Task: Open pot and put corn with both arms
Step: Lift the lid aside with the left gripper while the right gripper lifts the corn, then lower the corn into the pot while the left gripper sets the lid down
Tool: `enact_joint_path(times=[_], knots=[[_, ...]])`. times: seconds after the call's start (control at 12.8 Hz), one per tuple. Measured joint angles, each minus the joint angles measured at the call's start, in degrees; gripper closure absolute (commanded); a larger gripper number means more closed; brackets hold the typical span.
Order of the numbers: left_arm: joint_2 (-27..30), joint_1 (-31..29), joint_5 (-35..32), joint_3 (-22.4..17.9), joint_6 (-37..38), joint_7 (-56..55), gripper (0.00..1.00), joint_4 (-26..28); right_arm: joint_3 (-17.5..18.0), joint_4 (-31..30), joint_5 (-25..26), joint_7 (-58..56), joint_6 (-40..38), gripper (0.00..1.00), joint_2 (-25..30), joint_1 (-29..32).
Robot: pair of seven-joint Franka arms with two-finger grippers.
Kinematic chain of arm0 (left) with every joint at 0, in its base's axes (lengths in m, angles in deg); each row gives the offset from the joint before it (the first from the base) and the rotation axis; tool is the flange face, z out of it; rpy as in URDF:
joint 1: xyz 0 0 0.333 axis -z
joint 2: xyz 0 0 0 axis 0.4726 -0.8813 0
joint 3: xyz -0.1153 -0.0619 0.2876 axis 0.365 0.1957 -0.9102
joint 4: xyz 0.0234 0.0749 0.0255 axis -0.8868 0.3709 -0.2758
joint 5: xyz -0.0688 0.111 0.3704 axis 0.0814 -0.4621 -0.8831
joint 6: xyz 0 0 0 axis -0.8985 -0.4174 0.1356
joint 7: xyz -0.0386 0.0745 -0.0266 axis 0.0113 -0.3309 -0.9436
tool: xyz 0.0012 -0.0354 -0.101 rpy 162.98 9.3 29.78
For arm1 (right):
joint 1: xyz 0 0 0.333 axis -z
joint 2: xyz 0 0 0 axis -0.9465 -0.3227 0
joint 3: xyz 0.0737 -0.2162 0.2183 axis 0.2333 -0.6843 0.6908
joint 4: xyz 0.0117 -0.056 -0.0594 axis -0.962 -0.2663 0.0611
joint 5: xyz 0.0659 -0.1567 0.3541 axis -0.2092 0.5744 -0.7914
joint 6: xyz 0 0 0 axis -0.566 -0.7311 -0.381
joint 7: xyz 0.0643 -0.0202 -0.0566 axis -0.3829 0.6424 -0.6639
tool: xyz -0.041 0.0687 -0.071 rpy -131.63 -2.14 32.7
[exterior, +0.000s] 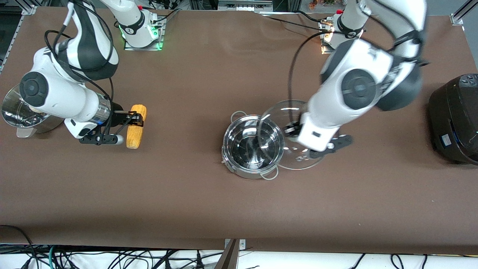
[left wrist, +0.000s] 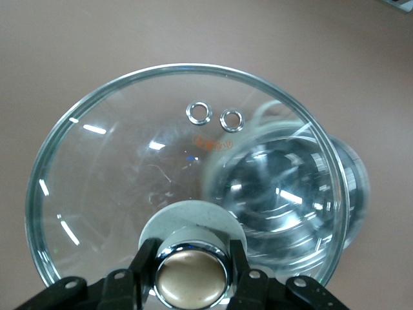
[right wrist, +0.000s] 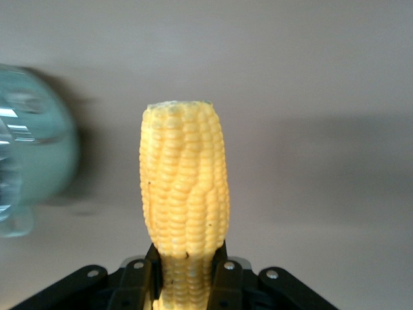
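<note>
The pot [exterior: 253, 146] was polished, mirror-like steel. Its lid [left wrist: 129, 181] was clear smooth glass with a metal rim and a glossy tan knob [left wrist: 190, 276]. The corn [right wrist: 184, 194] looked bumpy and matt yellow. The desk [exterior: 209, 67] was covered with matt brown cloth.

A brown-covered table [exterior: 209, 194] fills the view, cables [exterior: 112, 259] along its near edge.

steamer pot [exterior: 22, 112] half under the right arm, black cooker [exterior: 455, 119] cut off (frame edge), lid [exterior: 295, 149] partly behind the left arm
</note>
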Motion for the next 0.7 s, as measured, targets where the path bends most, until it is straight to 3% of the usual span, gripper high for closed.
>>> enact_joint_path(times=[0.16, 0.31, 0.55, 0.7], knots=[[5.2, -5.7, -2.8, -0.2, 1.0, 10.1, 1.0, 7.8, 2.0, 0.5, -5.5, 4.5, 0.8, 0.94, -0.3, -1.5], [11.0, -12.3, -4.6, -0.3, -2.5, 21.1, 1.0, 19.5, 2.9, 1.5, -6.0, 8.2, 6.8, 0.94, -2.1, -7.3], [16.6, -21.3, -4.6, -0.3, -14.9, 32.9, 1.0, 37.9, 3.1, 4.7, -5.7, 15.2, 18.2, 0.94, -8.3, -16.5], [17.3, -23.2, -4.6, -0.3, -26.8, 35.3, 1.0, 49.9, 3.1, 9.9, -3.1, 20.6, 25.0, 0.92, -14.9, -21.2]])
